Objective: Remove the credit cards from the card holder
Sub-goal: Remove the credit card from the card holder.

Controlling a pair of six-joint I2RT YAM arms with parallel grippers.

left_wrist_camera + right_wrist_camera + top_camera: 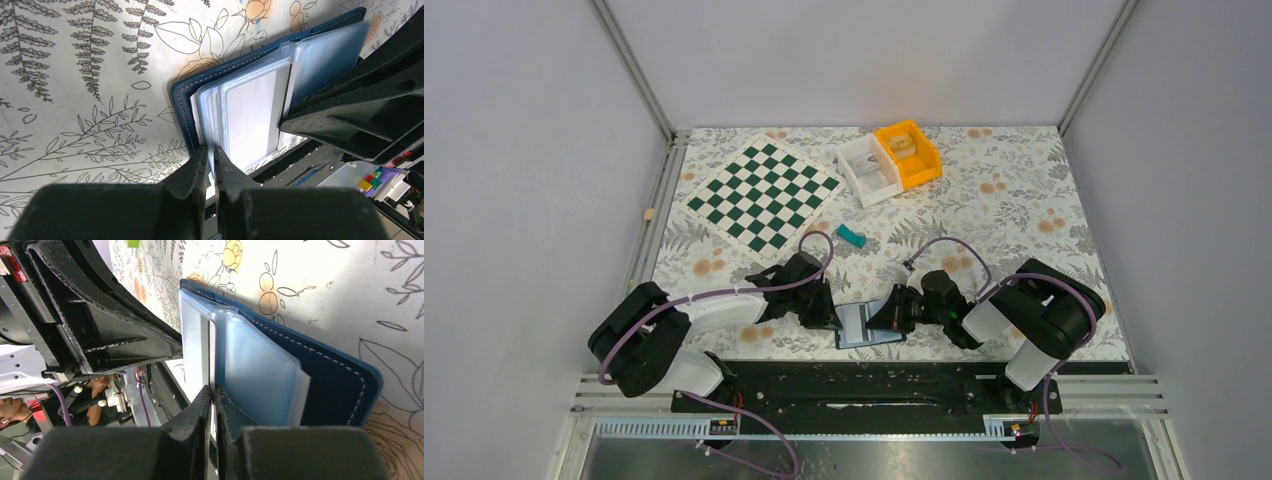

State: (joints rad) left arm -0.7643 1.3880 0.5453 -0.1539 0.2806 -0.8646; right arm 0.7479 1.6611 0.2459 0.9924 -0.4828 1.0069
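1. Top external view.
   - Card holder [864,328]: lies open on the table between the two grippers, touching both.
   - Left gripper [832,318]: at the holder's left edge. How its jaws stand cannot be told from here.
   - Right gripper [882,318]: over the holder's right half, jaws likewise hidden.
   - Well beyond both grippers: chessboard [764,195], white bin [869,170], orange bin [909,152]. A teal block [852,237] lies nearer, just past the left gripper.
   - No loose card shows anywhere near the grippers.

2. Left wrist view.
   - The left gripper's fingers [199,165] are drawn together, with only a sliver between them. They pinch the near edge of the holder's clear sleeves, pinning the holder down.
   - Just ahead of the fingertips is a fan of stitched clear sleeves, with the navy cover beyond.
   - White card [250,120]: sits in the top sleeve. A pale strip shows past the sleeve's far border, where the right gripper's tip meets it.

3. Right wrist view.
   - The right gripper's fingers [200,405] are nearly closed on a thin pale edge that runs straight out from between them. Judged to be the white card's edge, though a sleeve leaf cannot be ruled out.
   - A pale blue sleeve lies just right of the tips, and the navy cover beyond it.

4. Progress (judgement): the holder is open and braced, and the first card is gripped and barely started. No card is fully out. That withdrawal is left to do, along with any cards in the remaining sleeves.
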